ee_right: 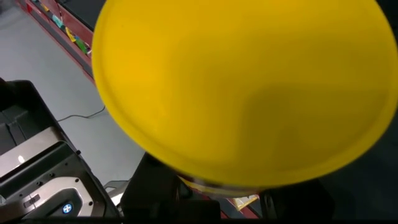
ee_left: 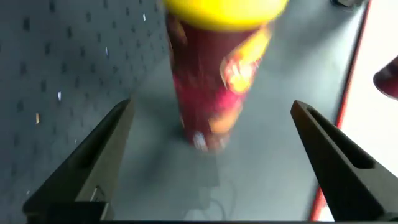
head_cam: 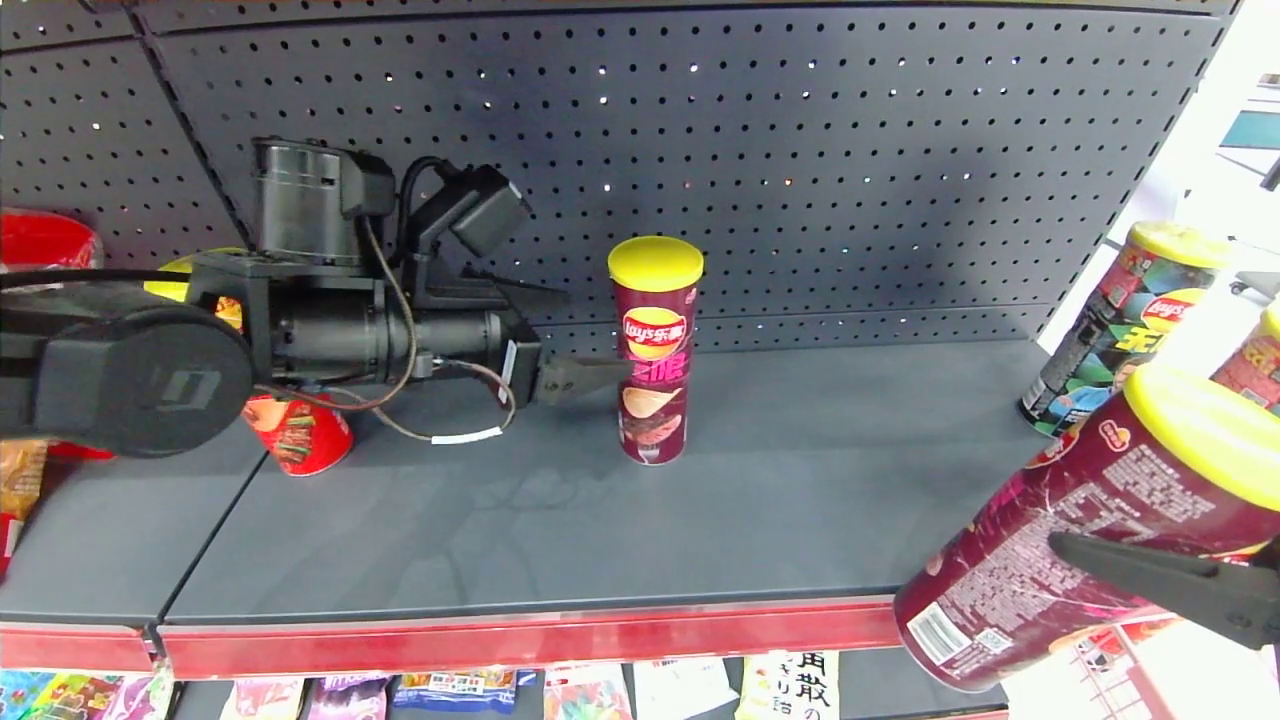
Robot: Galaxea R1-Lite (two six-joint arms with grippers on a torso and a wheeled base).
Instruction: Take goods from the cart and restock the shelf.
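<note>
Left end effector (ee_left: 212,106) was spread wide, fingers either side of the upright maroon can (head_cam: 655,350) with gaps showing, mid-shelf (head_cam: 800,500) near the pegboard (head_cam: 800,150). Right end effector (head_cam: 1140,575) pinched a second yellow-lidded can (head_cam: 1080,500), tilted, at the shelf's red front edge.

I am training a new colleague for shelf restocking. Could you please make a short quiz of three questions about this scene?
1. True or false: the left pincer is shut on the upright can.
2. What holds the tilted can? A: left pincer. B: right pincer. C: it stands on the shelf.
3. Fill in: the upright can's lid is ____.

Key: 1 false, it is open; 2 B; 3 yellow.
</note>
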